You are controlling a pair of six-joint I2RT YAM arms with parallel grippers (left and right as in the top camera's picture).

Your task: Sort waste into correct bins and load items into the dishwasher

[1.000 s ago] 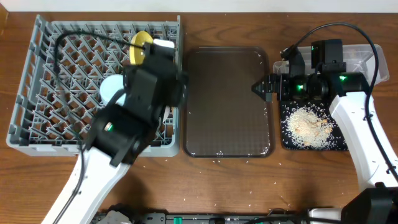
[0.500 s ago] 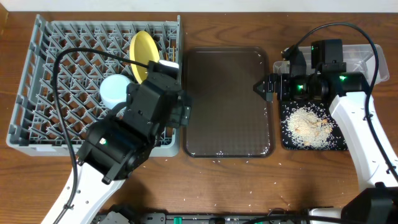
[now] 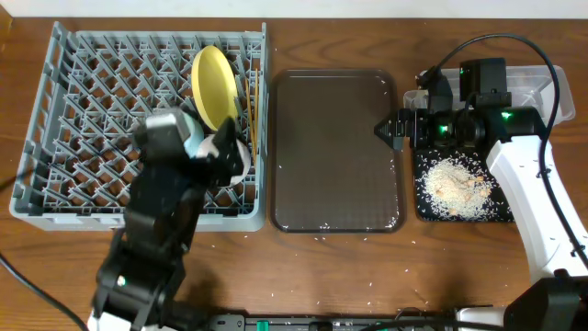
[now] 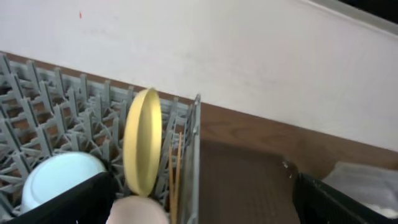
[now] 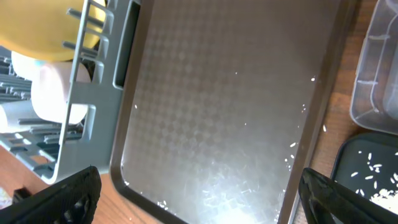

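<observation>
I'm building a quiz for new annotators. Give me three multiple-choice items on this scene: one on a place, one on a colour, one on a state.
1. Where does the main rice pile lie? A clear tub; B black tray; C brown serving tray.
2. What colour is the plate in the rack? A yellow; B red; C green.
3. How does that plate stand? A flat; B on edge; C face down.
Answers: B, the grains are heaped in the black tray. A, the plate is plainly yellow. B, it stands on edge in the rack.
</observation>
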